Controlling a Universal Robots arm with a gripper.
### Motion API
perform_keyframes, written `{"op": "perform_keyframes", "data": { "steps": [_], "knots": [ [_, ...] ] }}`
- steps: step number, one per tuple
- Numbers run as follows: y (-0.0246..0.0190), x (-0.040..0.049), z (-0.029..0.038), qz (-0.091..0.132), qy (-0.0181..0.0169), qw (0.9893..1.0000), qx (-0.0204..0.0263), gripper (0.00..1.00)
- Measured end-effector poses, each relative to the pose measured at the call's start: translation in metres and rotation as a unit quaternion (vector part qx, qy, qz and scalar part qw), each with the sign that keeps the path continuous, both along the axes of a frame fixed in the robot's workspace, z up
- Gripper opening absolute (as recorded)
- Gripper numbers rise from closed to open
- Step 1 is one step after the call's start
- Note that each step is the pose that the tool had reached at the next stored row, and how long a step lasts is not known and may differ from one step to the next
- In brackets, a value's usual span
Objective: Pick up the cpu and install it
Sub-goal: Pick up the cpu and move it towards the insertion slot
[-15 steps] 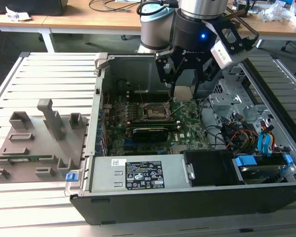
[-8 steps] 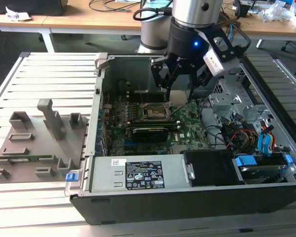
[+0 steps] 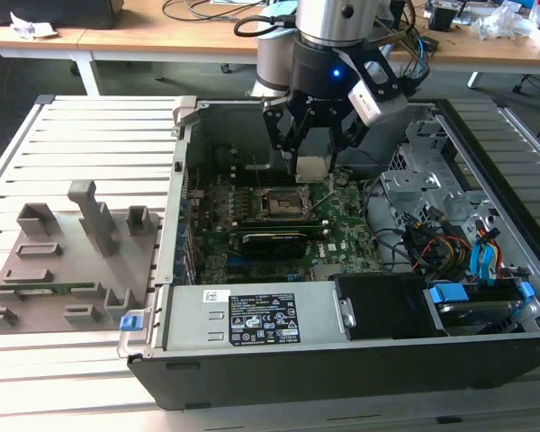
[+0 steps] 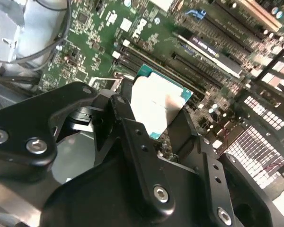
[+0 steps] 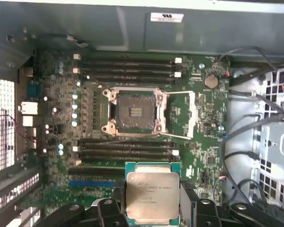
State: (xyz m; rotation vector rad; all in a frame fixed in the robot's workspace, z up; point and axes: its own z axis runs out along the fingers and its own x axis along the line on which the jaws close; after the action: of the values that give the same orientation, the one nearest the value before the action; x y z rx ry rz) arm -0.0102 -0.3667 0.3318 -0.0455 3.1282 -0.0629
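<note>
Clamped by two opposite edges in the single black two-fingered gripper [image 3: 312, 160]: one thin silver-grey square cpu [image 5: 153, 197], aloft over the green motherboard [image 5: 206, 132], near one dark metal-framed socket [image 5: 135, 111], open and unobstructed.

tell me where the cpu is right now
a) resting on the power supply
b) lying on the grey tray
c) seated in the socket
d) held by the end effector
D: the cpu is gripped by the end effector, while the socket lies open with no chip in it.
</note>
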Motion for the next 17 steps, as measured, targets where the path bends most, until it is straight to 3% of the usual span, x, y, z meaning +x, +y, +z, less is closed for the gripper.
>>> {"op": "perform_keyframes", "data": {
  "steps": [4,10,14,17],
  "knots": [
    [0.0097,-0.0047,-0.0041,0.001,0.0000,1.0000,-0.0001,0.55],
    [0.0238,-0.0084,-0.0222,0.001,0.0000,1.0000,-0.0001,0.55],
    [0.0372,-0.0090,-0.0335,0.001,0.0000,1.0000,-0.0003,0.55],
    [0.0389,-0.0091,-0.0355,0.002,0.0000,1.0000,-0.0004,0.55]
  ]
}}
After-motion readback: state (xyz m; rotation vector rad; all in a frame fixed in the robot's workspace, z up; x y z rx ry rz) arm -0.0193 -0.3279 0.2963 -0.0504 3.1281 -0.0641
